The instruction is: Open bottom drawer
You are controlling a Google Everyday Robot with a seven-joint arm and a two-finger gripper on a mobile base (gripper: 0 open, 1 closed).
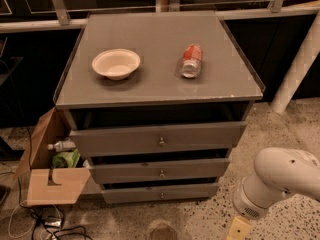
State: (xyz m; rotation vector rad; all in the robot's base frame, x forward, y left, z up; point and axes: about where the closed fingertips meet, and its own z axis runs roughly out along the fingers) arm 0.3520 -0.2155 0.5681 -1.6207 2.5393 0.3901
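Note:
The grey cabinet (150, 86) has three drawers stacked in its front. The bottom drawer (135, 194) has the slimmest front, with a small round knob (161, 195) at its centre, and stands just above the floor with a dark gap over it. My white arm (280, 181) hangs at the lower right, beside the cabinet and level with the lower drawers. Its end, with a yellowish part (239, 229), runs off the bottom edge. My gripper is below that edge and out of view.
A white bowl (116, 63) and a red can (191, 60) lying on its side sit on the cabinet top. An open cardboard box (52, 181) with a bottle and green stuff stands at the cabinet's left, cables beneath it. A white post (300, 59) rises at the right.

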